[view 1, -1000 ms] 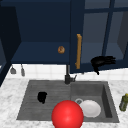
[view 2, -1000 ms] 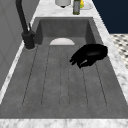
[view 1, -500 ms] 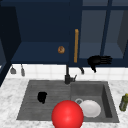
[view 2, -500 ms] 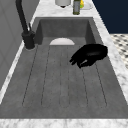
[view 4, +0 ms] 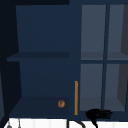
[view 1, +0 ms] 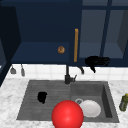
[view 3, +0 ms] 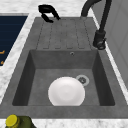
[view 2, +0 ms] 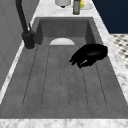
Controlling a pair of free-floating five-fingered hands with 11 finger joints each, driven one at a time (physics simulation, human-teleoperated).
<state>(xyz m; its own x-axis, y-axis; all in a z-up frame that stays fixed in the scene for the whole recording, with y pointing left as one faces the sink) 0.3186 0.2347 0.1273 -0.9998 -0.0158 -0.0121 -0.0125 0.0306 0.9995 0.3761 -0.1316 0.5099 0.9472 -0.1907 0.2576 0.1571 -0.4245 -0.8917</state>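
My fingers straight, thumb hanging: right hand (view 1: 96, 61) just beside the cabinet door's wooden handle (view 1: 76, 45).
Stiff, slim bar (likely slick); grip mid-length.

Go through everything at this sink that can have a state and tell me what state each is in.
Left hand: over the draining board, fingers curled, holding nothing.
Right hand: at the cabinet's lower edge, near the orange door handle.
Cabinet: left bay open.
Tap: no water running.
White plate: lying in the basin.
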